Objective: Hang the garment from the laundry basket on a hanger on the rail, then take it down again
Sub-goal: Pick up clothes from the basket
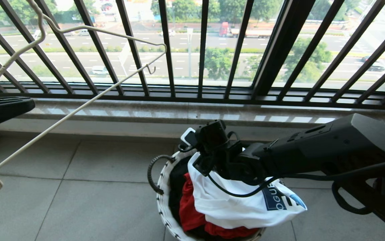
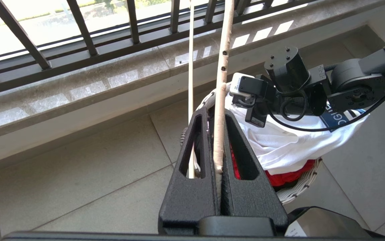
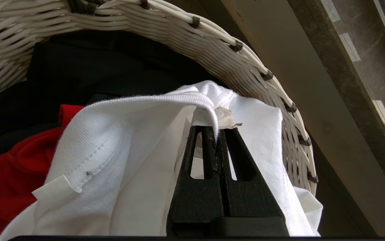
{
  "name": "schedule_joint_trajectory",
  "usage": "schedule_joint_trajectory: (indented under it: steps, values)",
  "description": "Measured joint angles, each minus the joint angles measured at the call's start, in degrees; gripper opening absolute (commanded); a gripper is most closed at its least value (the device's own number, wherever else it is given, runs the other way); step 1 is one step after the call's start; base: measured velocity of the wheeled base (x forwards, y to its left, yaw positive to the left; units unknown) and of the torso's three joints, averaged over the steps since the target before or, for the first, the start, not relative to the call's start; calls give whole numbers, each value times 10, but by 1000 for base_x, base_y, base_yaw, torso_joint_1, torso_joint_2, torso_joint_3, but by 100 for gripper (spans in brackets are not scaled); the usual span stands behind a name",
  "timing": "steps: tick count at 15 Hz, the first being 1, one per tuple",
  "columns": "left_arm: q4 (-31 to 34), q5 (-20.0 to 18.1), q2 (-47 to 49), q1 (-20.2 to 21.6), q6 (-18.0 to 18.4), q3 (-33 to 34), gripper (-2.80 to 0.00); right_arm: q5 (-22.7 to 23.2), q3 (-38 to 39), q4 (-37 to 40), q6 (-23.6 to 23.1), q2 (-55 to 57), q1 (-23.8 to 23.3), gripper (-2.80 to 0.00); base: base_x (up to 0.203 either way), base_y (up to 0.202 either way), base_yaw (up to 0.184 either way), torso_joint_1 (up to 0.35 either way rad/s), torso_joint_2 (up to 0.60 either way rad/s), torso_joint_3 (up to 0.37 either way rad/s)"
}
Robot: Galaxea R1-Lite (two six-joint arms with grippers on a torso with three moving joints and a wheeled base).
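Garment's [image 3: 119, 167] neckband is pinched in right pincer [image 3: 216, 134].

One laundry basket [image 1: 161, 197] stood on the floor. It held three pieces of clothing: one white garment [image 1: 232, 207], one red cloth [image 1: 189, 214] and one black shirt [image 1: 176, 187]. One hanger [image 1: 78, 108] was in view, and two tools: left [image 2: 217, 140], right [image 3: 216, 134].

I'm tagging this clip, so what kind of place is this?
Probably an upper-floor apartment balcony used for laundry: black barred window railing overlooking a road, grey tiled floor, and a small round white woven laundry basket of clothes.
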Motion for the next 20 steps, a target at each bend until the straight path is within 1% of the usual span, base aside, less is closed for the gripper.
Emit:
schedule_joint_trajectory:
  steps: [2, 4, 7, 9, 11, 16, 20]
  values:
    - [0, -1, -1, 0, 0, 0, -280, 2, 10, 0, 20, -27, 16, -280, 0, 0, 0, 0, 0, 0]
    - [0, -1, -2, 0, 5, 0, -280, 2, 30, 0, 39, -58, 45, -280, 0, 0, 0, 0, 0, 0]
    - [0, -1, -5, 0, 6, 0, -280, 2, 68, 0, 44, -105, 84, -280, 0, 0, 0, 0, 0, 0]
    - [0, -2, -7, 0, 6, 1, -280, 2, 87, -4, 48, -129, 99, -280, 0, 0, 0, 0, 0, 0]
    - [0, -2, -8, 0, 6, 1, -280, 1, 96, -32, 58, -143, 110, -280, 0, 0, 0, 0, 0, 0]
    - [0, -3, -9, 0, 6, 1, -280, 2, 136, -38, 61, -144, 121, -280, 0, 0, 0, 0, 0, 0]
    - [6, -7, -7, 0, 7, 2, -280, -1, 140, -103, 59, -149, 120, -280, 0, 0, 0, 0, 0, 0]
